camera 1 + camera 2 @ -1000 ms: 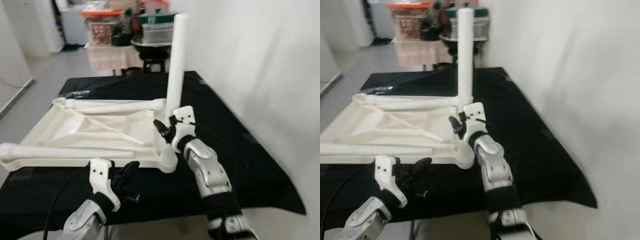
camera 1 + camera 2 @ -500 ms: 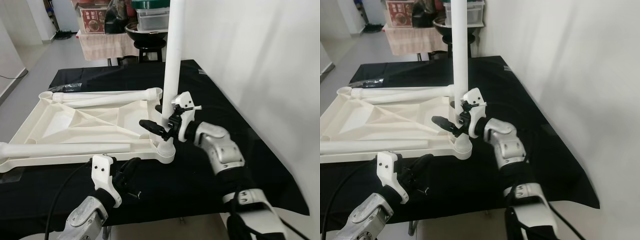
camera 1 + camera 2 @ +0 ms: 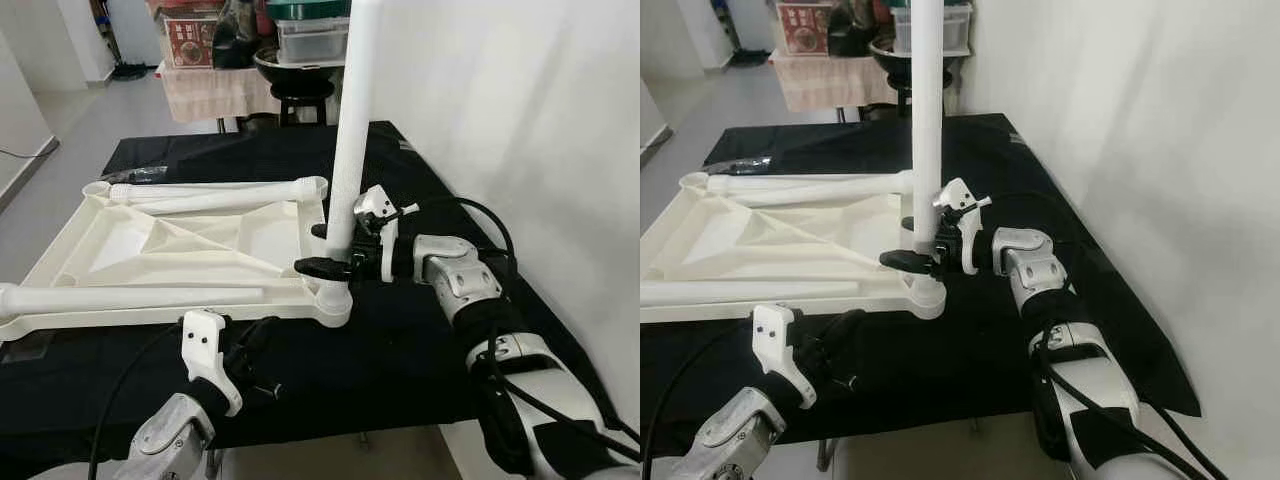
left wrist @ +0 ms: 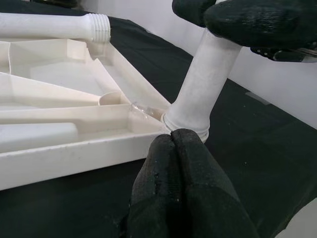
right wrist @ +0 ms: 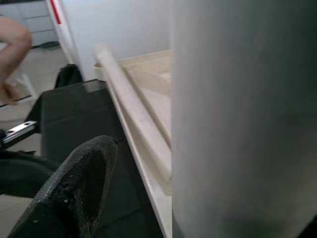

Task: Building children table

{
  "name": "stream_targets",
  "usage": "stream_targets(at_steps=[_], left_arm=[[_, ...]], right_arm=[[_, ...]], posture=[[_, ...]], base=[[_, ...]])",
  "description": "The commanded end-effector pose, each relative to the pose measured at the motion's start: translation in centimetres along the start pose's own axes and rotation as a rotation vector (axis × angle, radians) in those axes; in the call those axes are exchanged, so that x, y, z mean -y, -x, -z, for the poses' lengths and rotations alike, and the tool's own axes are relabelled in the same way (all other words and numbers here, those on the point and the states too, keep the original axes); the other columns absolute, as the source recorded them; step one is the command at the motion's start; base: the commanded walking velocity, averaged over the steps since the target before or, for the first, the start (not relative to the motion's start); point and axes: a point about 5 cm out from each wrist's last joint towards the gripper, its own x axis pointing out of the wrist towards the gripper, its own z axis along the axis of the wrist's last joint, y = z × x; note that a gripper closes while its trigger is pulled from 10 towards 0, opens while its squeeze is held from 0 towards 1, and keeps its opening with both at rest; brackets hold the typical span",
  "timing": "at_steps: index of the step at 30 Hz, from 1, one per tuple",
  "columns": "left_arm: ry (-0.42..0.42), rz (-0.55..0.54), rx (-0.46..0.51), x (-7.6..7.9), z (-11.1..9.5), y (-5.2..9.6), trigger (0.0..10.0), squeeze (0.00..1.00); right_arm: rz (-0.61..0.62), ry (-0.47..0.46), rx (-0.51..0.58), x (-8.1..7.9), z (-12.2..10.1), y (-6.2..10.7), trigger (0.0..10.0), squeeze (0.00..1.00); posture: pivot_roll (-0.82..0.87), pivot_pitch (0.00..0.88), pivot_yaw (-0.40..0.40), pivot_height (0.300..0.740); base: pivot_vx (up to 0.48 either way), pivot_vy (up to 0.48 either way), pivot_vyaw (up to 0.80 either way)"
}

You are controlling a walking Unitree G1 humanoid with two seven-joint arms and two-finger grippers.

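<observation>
Black cloth is covering the surface point(image 3: 500, 360). On it, the white tabletop point(image 3: 170, 250) is lying upside down. The right gripper point(image 3: 322, 248) is grasping the standing leg point(image 3: 350, 150) at its near right corner. The left gripper point(image 3: 262, 338) is resting clenched nearby.

The table top point(image 3: 180, 250) is creamy white, and so are its legs point(image 3: 350, 140). The cloth point(image 3: 420, 340) under it is black. The wall point(image 3: 500, 110) is white. The floor point(image 3: 90, 130) is grey.

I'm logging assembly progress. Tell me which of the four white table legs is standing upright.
The leg at the tabletop's near right corner, with the right gripper around it. The two far legs and the near leg all lie flat across the upturned tabletop.
</observation>
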Motion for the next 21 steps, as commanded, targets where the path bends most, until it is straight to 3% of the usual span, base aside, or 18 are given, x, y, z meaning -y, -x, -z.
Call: stream_targets(at_steps=[1, 6, 16, 19, 21], left_arm=[[0.008, -0.004, -0.02, -0.1, 0.5, 0.2, 10.0, 0.0], [0.01, -0.002, -0.022, 0.0, 0.5, 0.2, 10.0, 0.0], [0.011, -0.004, -0.021, 0.0, 0.5, 0.3, 10.0, 0.0], [0.013, -0.002, -0.02, 0.0, 0.4, 0.4, 10.0, 0.0], [0.012, -0.002, -0.019, 0.0, 0.4, 0.5, 10.0, 0.0]], right_arm=[[-0.081, -0.042, 0.017, -0.3, 0.1, -0.3, 0.2, 0.0], [-0.119, -0.048, 0.012, -0.3, 0.3, -0.1, 0.0, 0.0], [-0.04, -0.015, 0.024, 0.1, 0.9, 0.6, 0.0, 0.0], [0.136, -0.042, 0.0, -0.3, 2.7, 1.4, 0.0, 0.0], [0.475, -0.127, -0.036, -1.2, 4.9, 0.4, 0.0, 0.0]], posture=[[0.03, 0.0, -0.02, 0.74], [0.03, 0.0, -0.019, 0.74], [0.02, 0.0, -0.014, 0.74], [0.01, 0.0, -0.023, 0.74], [0.01, 0.0, -0.034, 0.74]], base=[[0.0, 0.0, 0.0], [0.0, 0.0, 0.0], [0.0, 0.0, 0.0], [0.0, 0.0, 0.0], [0.0, 0.0, 0.0]])
